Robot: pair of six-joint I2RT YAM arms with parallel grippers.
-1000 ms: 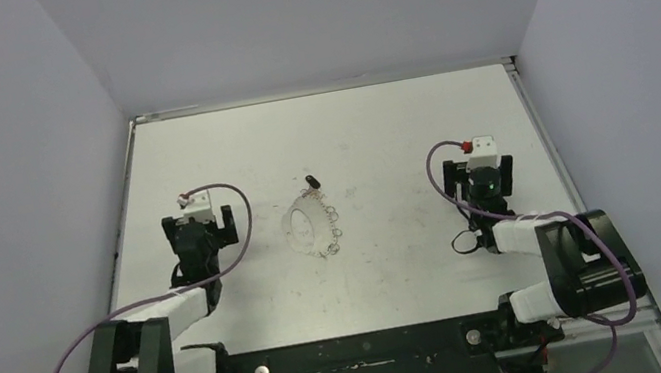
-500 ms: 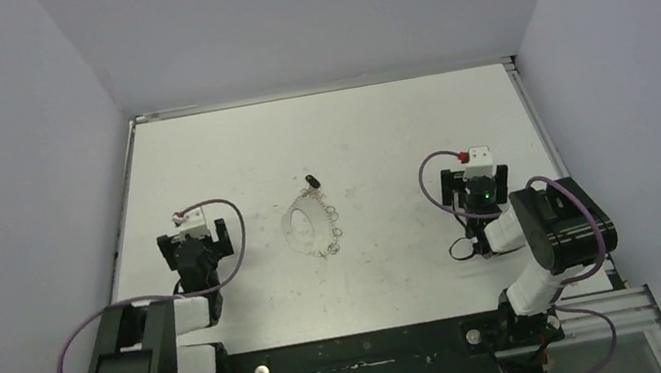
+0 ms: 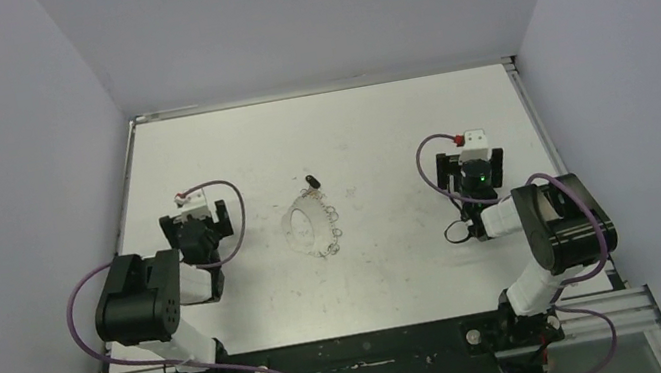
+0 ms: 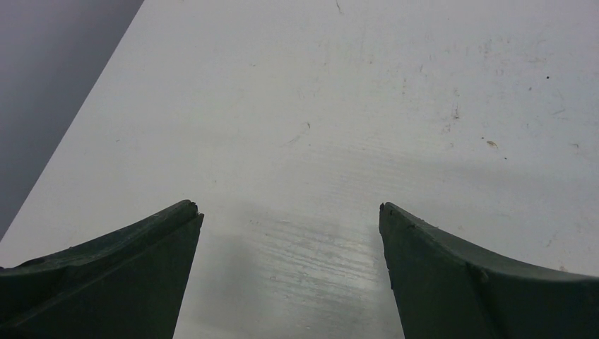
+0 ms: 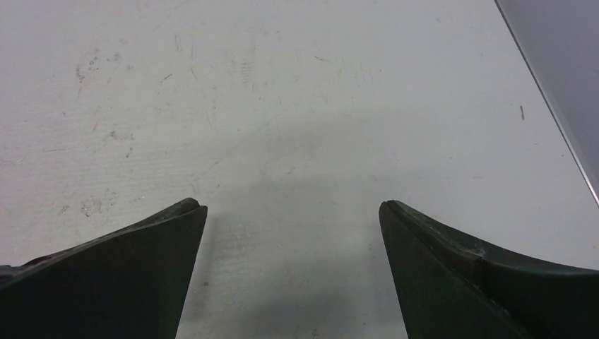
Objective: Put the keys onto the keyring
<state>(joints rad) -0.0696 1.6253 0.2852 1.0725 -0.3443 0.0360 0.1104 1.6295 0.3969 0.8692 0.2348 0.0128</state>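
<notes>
**Keys and ring: nothing grasped yet**

The keyring (image 3: 305,227) lies mid-surface (image 3: 378,128), with a black-headed key (image 3: 311,183) at its far end; whether it is threaded on, I cannot tell. The left end effector (image 4: 289,212) and the right end effector (image 5: 293,206) are released and empty, well apart from it — the work seems mostly ahead.

Soft, even overhead light washed the white table (image 3: 378,128); faint grey shadows lay between the dark, slightly blurred fingers (image 4: 106,282) in both wrist views.
</notes>
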